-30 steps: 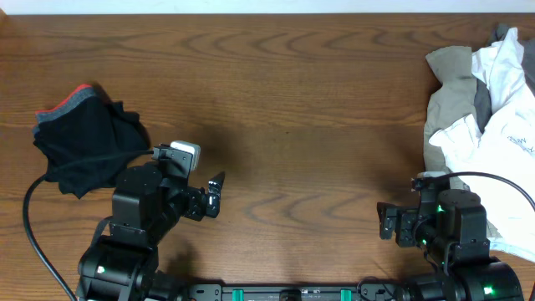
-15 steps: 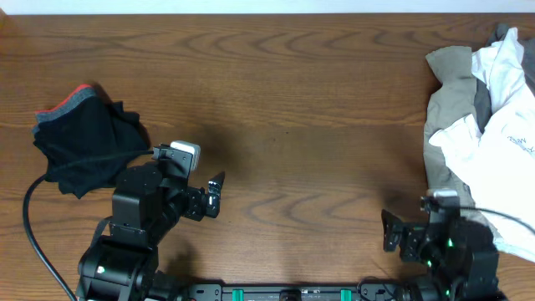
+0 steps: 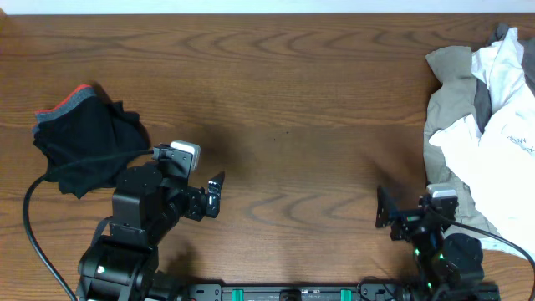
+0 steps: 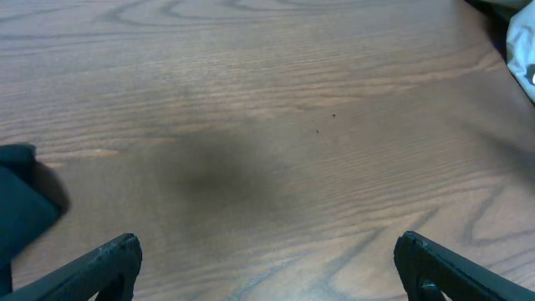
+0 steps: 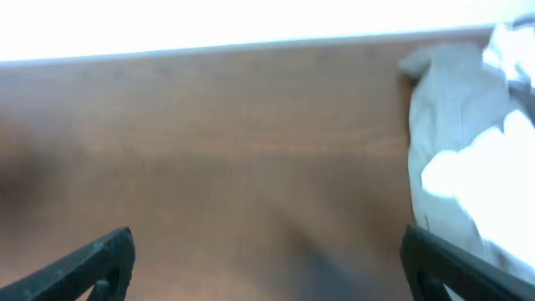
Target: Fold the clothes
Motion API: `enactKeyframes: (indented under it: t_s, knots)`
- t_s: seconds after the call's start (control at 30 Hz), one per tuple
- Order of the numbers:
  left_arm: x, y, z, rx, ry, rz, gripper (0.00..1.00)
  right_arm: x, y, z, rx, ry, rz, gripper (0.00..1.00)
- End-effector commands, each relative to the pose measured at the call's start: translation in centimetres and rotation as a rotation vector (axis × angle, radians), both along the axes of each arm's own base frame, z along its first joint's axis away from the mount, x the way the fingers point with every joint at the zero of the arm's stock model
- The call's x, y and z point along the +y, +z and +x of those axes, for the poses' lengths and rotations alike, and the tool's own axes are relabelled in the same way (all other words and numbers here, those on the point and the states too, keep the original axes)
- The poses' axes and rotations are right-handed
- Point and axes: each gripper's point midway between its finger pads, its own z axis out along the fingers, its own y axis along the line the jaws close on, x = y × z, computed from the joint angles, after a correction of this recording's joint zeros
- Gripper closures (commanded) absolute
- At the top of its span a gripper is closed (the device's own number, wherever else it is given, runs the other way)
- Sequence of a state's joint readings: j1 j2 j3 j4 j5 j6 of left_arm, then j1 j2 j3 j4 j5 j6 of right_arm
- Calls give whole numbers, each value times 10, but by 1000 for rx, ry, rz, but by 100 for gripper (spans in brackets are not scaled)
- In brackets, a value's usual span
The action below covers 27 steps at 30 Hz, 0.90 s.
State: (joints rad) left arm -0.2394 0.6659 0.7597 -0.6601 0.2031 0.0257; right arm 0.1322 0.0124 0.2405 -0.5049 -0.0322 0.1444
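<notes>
A heap of unfolded clothes, white, khaki and grey, lies at the table's right edge; it also shows at the right of the right wrist view. A folded black garment with a red and grey waistband lies at the left; its corner shows in the left wrist view. My left gripper is open and empty above bare wood near the front, right of the black garment. My right gripper is open and empty near the front edge, left of the heap.
The wooden table stretches between the two piles. A black cable loops from the left arm over the black garment. The table's far edge meets a white wall in the right wrist view.
The right arm has moved slightly away from the table's front edge and tilted its gripper up. The left arm and both piles have not moved.
</notes>
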Motion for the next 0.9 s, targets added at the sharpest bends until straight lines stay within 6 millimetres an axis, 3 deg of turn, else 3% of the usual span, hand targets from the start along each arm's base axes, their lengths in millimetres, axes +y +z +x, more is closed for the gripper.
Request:
enactKeyframes:
  t_s: [0.0, 0.17, 0.43, 0.87]
  knots:
    - [0, -1, 0, 2, 2, -1, 2, -2, -6, 13, -65, -10, -16, 1]
    - [0, -1, 0, 2, 2, -1, 2, 0, -2, 28, -210, -7, -16, 1]
    - [0, -1, 0, 2, 2, -1, 2, 4, -6, 28, -250, 57, -248, 1]
    - [0, -1, 0, 2, 2, -1, 2, 5, -6, 28, -247, 54, -229, 1]
